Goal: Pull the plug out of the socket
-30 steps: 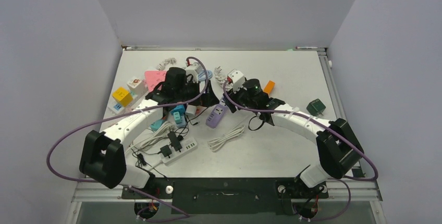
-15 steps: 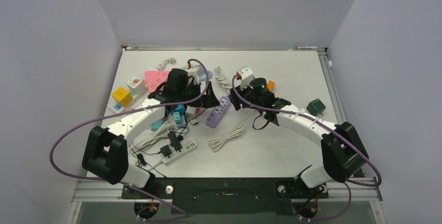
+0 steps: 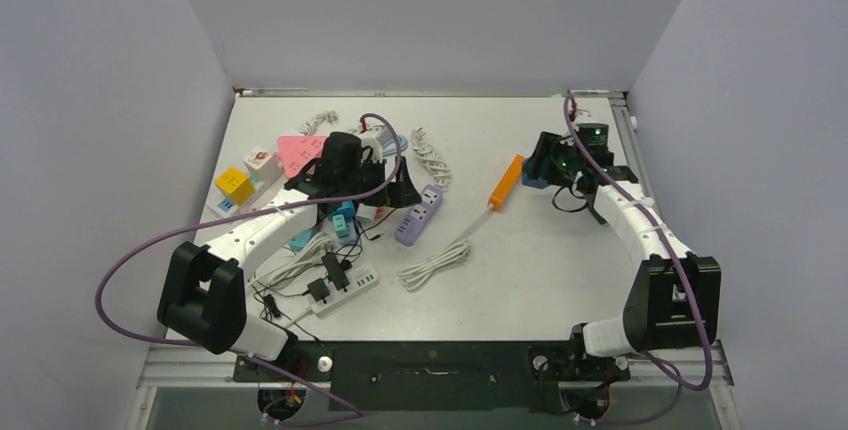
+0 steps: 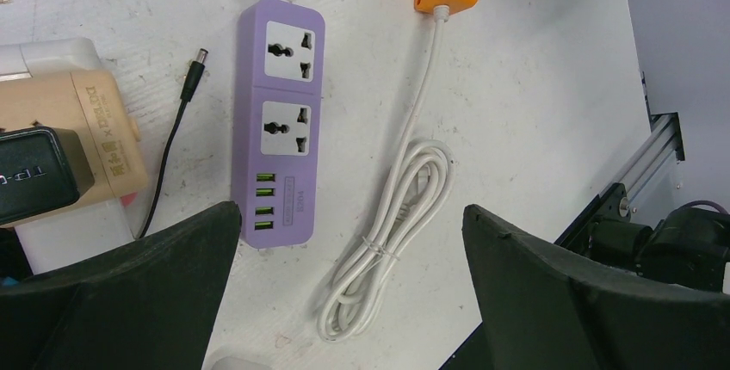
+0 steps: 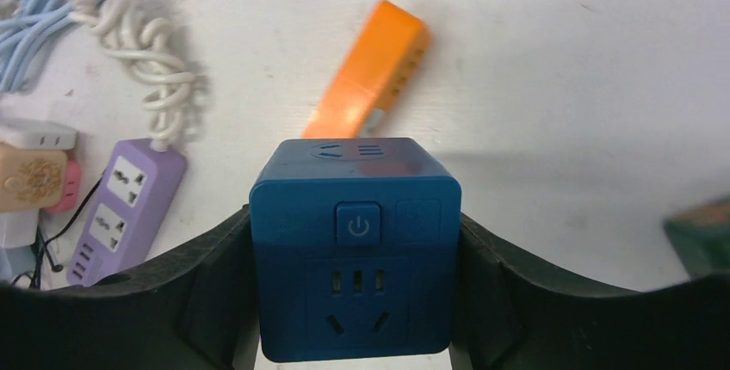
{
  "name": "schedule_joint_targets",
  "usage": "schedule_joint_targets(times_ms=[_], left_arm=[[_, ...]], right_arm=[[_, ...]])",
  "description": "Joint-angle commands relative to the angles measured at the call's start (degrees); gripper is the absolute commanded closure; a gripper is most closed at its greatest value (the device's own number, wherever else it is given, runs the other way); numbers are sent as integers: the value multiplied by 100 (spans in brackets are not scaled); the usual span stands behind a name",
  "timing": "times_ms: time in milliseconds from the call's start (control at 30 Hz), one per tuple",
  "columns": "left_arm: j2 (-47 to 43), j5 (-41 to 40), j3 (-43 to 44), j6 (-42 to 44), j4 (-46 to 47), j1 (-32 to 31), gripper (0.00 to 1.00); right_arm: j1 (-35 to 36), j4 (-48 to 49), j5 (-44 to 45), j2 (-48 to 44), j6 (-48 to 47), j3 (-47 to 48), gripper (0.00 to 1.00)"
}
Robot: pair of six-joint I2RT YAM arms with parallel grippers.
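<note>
My right gripper (image 3: pixel 545 163) is shut on a blue cube socket (image 5: pixel 355 241) with a power button and holds it over the back right of the table; the cube shows as a blue patch in the top view (image 3: pixel 533 176). An orange power strip (image 3: pixel 507 182) lies just left of it, apart from the cube, and also shows in the right wrist view (image 5: pixel 370 64). My left gripper (image 3: pixel 397 193) is open and empty above a purple power strip (image 4: pixel 280 120), whose two sockets hold no plug. In the left wrist view the open gripper (image 4: pixel 350 215) has nothing in it.
A coiled white cable (image 3: pixel 435 262) from the orange strip lies mid-table. A white power strip (image 3: pixel 345 288) with black plugs sits front left. Yellow (image 3: pixel 234 185), pink (image 3: pixel 297 150) and teal (image 3: pixel 342 218) adapters crowd the left. A twisted white cord (image 3: pixel 430 155) lies at the back.
My right arm has swung from the table's middle to the back right, with the blue cube in its gripper. The orange strip now lies uncovered and stretched out. The left arm has barely moved.
</note>
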Motion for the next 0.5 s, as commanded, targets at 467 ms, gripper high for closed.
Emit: schedule_joint_targets(times_ms=[467], left_arm=[[-274,-86,145,6,35,-89,1]], right_arm=[[-1232,-1011,3415,-2419,953,-1174,95]])
